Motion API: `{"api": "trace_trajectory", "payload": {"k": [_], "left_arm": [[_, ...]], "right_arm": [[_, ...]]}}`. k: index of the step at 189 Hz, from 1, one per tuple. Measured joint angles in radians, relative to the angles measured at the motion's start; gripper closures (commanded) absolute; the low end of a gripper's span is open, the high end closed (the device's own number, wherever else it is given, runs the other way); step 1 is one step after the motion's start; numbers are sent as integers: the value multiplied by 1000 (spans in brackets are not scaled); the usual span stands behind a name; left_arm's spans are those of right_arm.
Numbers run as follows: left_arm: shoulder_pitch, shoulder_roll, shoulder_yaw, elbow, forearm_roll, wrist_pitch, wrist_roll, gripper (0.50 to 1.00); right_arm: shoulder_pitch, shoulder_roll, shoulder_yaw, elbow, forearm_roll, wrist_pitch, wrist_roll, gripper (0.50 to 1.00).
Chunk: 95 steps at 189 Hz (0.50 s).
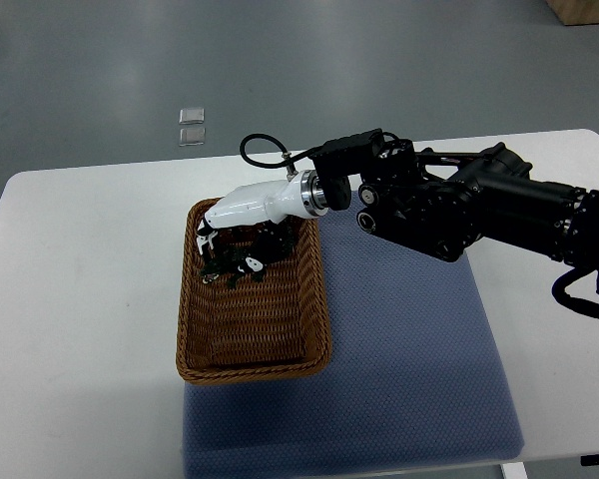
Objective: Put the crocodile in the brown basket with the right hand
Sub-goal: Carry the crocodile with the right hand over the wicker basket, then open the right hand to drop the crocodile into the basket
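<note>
We cannot separate crocodile [236,265] from dark underside of right robot hand [242,222]: both merge into one dark tangle over far end of brown basket [280,339]. Grip closed or loose: cannot tell. Crocodile lies within basket rim. We count one basket, one crocodile, one blue mat [419,359], one worktop [80,299].

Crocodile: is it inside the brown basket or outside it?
Inside. The crocodile lies within the rim of the brown basket, at its far end, under the right hand. Whether the hand grips it: cannot tell.
</note>
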Motion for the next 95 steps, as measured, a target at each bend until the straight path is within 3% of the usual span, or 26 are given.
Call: {"api": "trace_trajectory", "payload": {"k": [43, 52, 70, 88, 95], "left_arm": [[0, 0, 0, 0, 0, 0, 0, 500], [0, 0, 0, 0, 0, 0, 0, 500], [0, 0, 0, 0, 0, 0, 0, 500], [0, 0, 0, 0, 0, 1, 0, 500], [0, 0, 0, 0, 0, 1, 0, 500]], "right_arm": [[-7, 1, -9, -7, -1, -2, -3, 993], [-10, 1, -8, -7, -1, -6, -4, 934], [-20, 1, -8, -7, 0, -17, -5, 754], [-26, 1, -6, -7, 7, -21, -6, 660], [-27, 1, -6, -7, 10, -21, -7, 597]]}}
